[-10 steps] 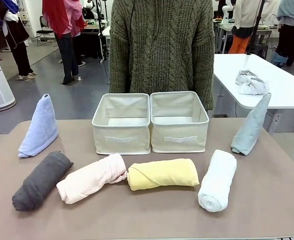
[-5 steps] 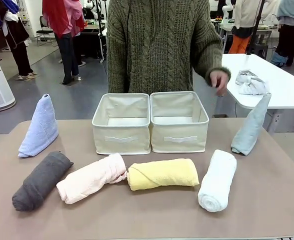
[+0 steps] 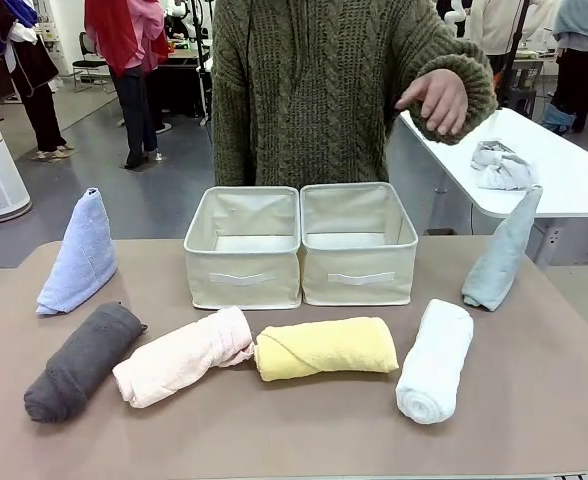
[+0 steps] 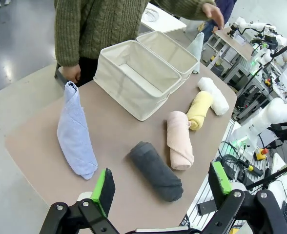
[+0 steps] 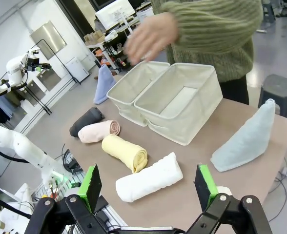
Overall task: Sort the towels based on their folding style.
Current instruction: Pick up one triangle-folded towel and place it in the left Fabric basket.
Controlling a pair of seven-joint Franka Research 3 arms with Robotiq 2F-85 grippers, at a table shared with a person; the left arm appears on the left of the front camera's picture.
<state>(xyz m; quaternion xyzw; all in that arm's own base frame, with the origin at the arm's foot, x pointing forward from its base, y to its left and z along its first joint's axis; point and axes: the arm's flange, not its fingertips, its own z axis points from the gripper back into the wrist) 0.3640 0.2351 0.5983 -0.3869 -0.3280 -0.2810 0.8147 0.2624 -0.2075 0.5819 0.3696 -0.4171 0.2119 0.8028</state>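
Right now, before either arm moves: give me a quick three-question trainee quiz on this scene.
1. Which roll lies at the robot's far left end of the row of rolls? A) dark grey roll B) white roll C) yellow roll
2. True or false: the left tool and the right tool both stand open, holding nothing.
3. How many towels are cone-shaped?

Key: 1. A. 2. True. 3. Two: the lavender-blue cone and the pale grey-blue cone.
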